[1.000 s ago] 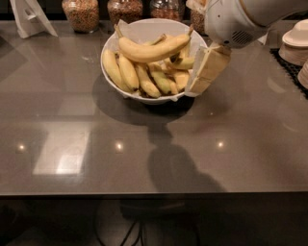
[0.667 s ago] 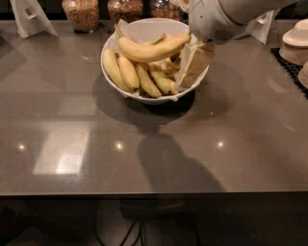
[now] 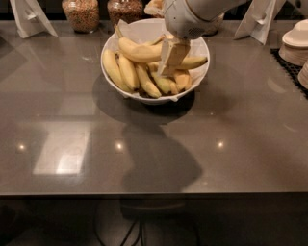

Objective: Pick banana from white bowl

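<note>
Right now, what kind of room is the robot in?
Probably a kitchen: a white bowl of bananas, glass jars of grains and stacked dishes sit on a counter. The gripper hangs over the bowl.

This looks like a self-serve snack counter in a break-room kitchen or café. A glossy dark grey stone bench [image 3: 154,144] carries a large round glossy white bowl [image 3: 139,29] heaped with yellow bananas [image 3: 127,72]. Clear glass jars of grains [image 3: 81,13] stand along its back edge. White folded sign stands [image 3: 29,17] sit near the rear corners. Stacked pale dishes [image 3: 296,45] rest on a black mesh mat [image 3: 291,65] at the right. The robot's cream-coloured gripper [image 3: 166,67] hangs over the bowl, down among the fruit.
</note>
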`<state>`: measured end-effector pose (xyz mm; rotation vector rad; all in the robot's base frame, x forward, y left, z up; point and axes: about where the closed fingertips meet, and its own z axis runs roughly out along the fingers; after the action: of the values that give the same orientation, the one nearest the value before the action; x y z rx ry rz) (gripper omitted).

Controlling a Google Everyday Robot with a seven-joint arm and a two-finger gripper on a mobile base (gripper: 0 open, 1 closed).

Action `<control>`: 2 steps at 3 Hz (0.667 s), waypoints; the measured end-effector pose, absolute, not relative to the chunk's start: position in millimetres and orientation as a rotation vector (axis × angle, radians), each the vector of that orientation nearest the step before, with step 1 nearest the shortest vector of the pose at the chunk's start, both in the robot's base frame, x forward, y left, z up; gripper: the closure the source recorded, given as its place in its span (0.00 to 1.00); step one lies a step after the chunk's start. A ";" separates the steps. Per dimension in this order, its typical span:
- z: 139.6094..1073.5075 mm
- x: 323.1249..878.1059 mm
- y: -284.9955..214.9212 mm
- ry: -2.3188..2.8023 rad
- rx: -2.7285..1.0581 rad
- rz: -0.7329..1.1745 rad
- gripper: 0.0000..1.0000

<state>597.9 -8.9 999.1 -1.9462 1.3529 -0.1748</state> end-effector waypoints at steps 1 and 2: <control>991.4 611.5 -2.3 1.325 -1.989 -0.217 0.32; 979.3 625.6 -4.1 1.331 -2.015 -0.260 0.36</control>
<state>625.6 -4.1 979.3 -2.0155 1.3306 -0.2597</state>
